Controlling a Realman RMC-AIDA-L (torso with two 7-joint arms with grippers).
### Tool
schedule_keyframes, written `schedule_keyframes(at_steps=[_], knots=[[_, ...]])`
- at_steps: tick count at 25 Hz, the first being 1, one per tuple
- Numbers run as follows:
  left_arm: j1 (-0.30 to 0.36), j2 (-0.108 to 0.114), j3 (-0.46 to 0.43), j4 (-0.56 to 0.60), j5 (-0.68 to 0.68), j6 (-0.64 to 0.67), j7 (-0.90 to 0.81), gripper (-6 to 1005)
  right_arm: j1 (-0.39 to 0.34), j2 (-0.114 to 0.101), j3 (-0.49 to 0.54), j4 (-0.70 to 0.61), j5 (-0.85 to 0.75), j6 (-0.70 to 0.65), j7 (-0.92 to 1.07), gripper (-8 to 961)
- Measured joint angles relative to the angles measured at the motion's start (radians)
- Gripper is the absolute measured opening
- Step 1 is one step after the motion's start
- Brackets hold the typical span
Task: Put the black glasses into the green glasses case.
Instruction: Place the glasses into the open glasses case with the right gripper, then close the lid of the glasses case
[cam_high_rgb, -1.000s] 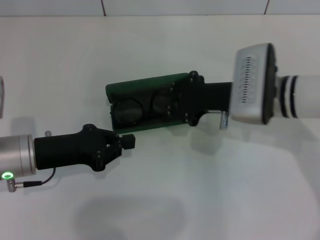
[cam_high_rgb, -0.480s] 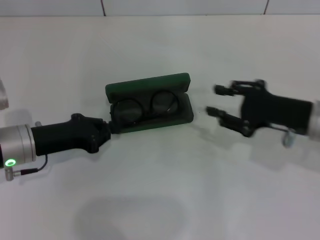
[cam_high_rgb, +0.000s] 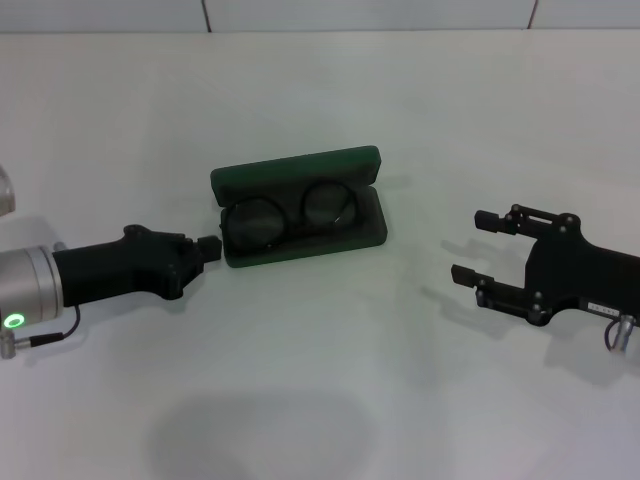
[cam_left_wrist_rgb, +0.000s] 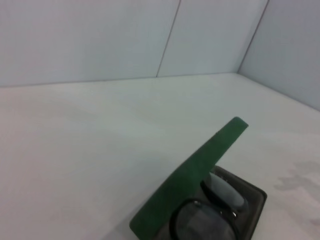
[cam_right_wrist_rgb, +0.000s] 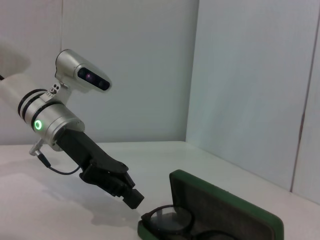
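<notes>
Head view: green glasses case (cam_high_rgb: 297, 205) lying open on the white table (cam_high_rgb: 320, 400), mid-scene, lid (cam_high_rgb: 290, 168) tilted up on the far side. Black glasses (cam_high_rgb: 290, 212) resting inside the lower tray, both round lenses facing up, folded within the felt lining.

Left gripper (cam_high_rgb: 209, 249) just beside the left end of the case, fingers (cam_high_rgb: 206, 250) pressed together, nothing between them; touching the case or merely next to it, cannot tell. Green status light (cam_high_rgb: 14, 322) glowing on the left wrist.

Right gripper (cam_high_rgb: 474, 246) well apart from the case, off to the right and slightly nearer, jaws spread wide, two fingertips pointing left toward the case, holding nothing and touching nothing.

Left wrist view: green lid (cam_left_wrist_rgb: 192, 176) standing up at a slant, glasses (cam_left_wrist_rgb: 212, 212) seated in the tray behind it.

Right wrist view: left gripper (cam_right_wrist_rgb: 131, 196) pinched closed, low over the table, right next to the case end (cam_right_wrist_rgb: 150, 225); lenses (cam_right_wrist_rgb: 170, 220) visible in the tray.
</notes>
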Motion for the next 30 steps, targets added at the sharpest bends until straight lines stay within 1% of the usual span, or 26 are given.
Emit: schedule_keyframes(at_steps=[8,12,18,25,30], knots=[[-0.005,-0.007,-0.002,0.000,0.002,-0.006,0.000,9,-0.003,0.001,-0.003,0.012,0.000,-0.008,-0.006,641],[-0.009,-0.018,-0.004,0.000,0.002,-0.024,0.004,9,-0.003,0.001,-0.005,0.020,0.000,-0.021,-0.006,640],[-0.019,-0.025,-0.004,-0.001,0.001,-0.054,0.004,9,-0.004,0.002,-0.004,0.029,0.000,-0.034,-0.007,640],[-0.020,-0.025,-0.006,0.000,-0.009,-0.083,0.007,9,-0.005,0.001,-0.002,0.038,0.000,-0.049,-0.007,639],[-0.024,-0.031,-0.006,0.000,-0.010,-0.101,0.010,10,-0.006,0.001,-0.003,0.038,0.000,-0.049,-0.007,639]])
